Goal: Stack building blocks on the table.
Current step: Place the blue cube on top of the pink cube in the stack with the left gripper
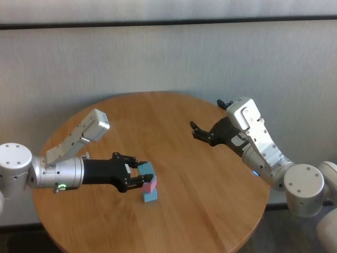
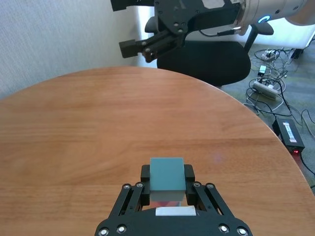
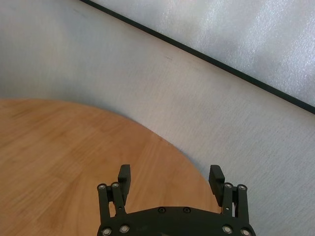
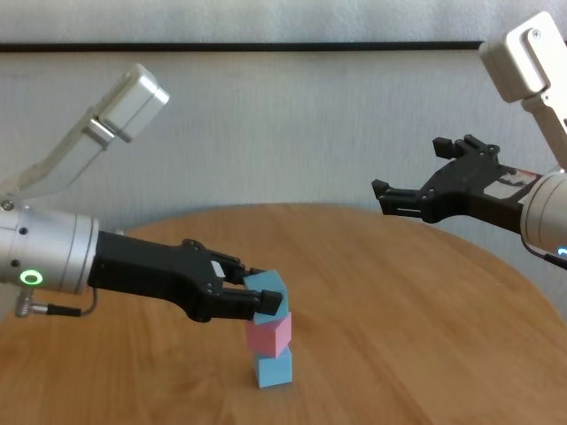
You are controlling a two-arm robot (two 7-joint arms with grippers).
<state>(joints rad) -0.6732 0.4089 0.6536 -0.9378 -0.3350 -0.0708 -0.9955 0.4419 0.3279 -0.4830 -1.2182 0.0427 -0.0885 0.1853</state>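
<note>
Round wooden tabletop (image 1: 210, 211), with a three-cube stack near its middle: blue bottom block (image 4: 273, 369), pink block (image 4: 269, 333), tilted top blue block (image 4: 268, 293) pinched in the left tool (image 4: 251, 300). Left wrist view hides everything under that top cube. Right tool (image 1: 210, 118) hangs spread wide, empty, over the far right edge.

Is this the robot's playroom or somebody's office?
More likely an office or lab room. A black office chair stands to the right of the round wooden table, and a power strip with cables lies on the floor. The only toys are the stacked blocks.
</note>
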